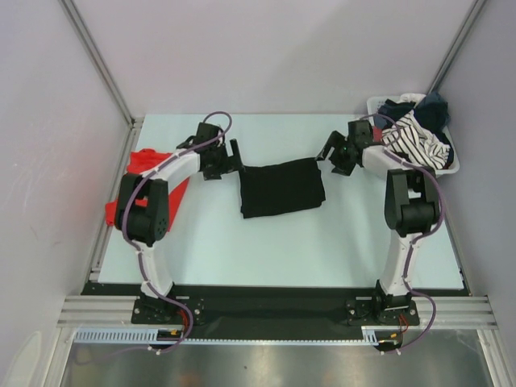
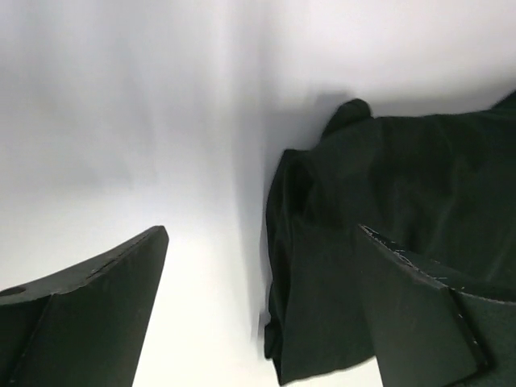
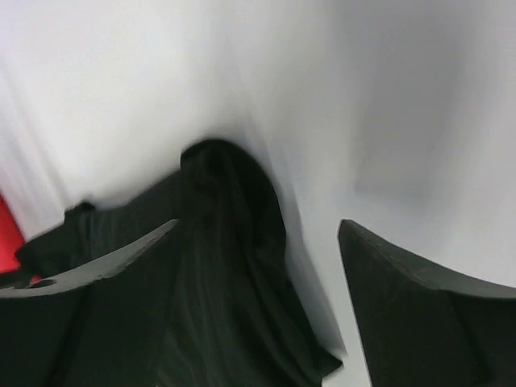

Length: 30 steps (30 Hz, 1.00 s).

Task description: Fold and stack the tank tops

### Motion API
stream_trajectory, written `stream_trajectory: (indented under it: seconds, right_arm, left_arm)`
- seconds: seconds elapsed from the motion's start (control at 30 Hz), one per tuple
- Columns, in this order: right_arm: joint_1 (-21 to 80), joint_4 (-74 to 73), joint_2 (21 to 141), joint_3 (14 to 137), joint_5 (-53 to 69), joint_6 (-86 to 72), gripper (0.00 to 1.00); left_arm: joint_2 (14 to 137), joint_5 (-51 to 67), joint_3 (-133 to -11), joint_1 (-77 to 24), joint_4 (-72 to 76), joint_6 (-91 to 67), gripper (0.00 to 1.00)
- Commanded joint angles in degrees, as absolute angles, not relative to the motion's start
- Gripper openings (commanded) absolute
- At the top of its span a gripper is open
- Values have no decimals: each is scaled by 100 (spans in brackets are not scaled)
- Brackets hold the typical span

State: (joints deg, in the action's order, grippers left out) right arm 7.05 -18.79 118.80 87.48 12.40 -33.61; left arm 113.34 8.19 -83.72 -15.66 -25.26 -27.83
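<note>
Both my grippers were spread apart and empty. Left gripper sat just off the left edge of the black tank top, and right gripper sat near its far right corner, neither touching it as far as I could tell from above. The black top lay folded into a rough rectangle mid-table, between my two arms. The red tank top was at the table's left edge. My left arm covered most of it, so I couldn't tell its shape or fold. In the left wrist view, my left gripper showed a wide gap, with the black top bunched below it and cut off at the right and bottom. The right wrist view was blurred: right gripper wide apart over a black fold, with a red sliver at the frame edge. The white basket at far right held striped and dark clothes, which I couldn't tell apart.
</note>
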Motion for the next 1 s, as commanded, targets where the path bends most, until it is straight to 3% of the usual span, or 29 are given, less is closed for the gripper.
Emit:
stream_trajectory:
  seconds: [0.0,0.1,0.13,0.2,0.23,0.27,0.33,0.37,0.47,0.7,0.83,0.97]
  right_arm:
    - [440,-865,10875,7851,1834,-3287,80]
    - [404,-345,10540,7173,2283,-3138,69]
    - [413,-247,10495,7076,2381,-3094,61]
    - [430,-54,10485,6892,2740,-3041,53]
    - [439,165,10520,6899,2855,-3067,40]
    - [448,219,10564,6917,2978,-3111,34]
    - [501,395,10669,6996,3382,-3190,21]
    - [544,552,10705,7013,3575,-3260,19]
    - [703,929,10819,7066,3918,-3409,14]
    - [826,1880,11679,7154,4430,-4174,7]
    - [590,2469,12382,7259,4421,-4657,0]
    - [291,3083,13024,7470,4420,-5202,0]
  left_arm:
    - [10444,826,-7964,-1564,-1970,-2838,100]
    - [9995,1045,-7087,-1661,-1399,-2962,98]
    - [9932,1150,-6971,-1696,-1267,-2962,96]
    - [9896,1396,-6873,-1766,-985,-2953,81]
    - [9931,1467,-6899,-1784,-958,-2944,73]
    - [9984,1555,-6943,-1793,-949,-2979,58]
    - [10116,1784,-7074,-1819,-932,-3006,47]
    - [10134,1828,-7101,-1854,-897,-3032,40]
    - [10186,1942,-7180,-1977,-695,-3102,35]
    - [10915,2312,-7637,-2039,-255,-3349,29]
    - [11460,2101,-7830,-1882,-27,-3454,20]
    - [12040,2048,-7849,-1591,334,-3744,12]
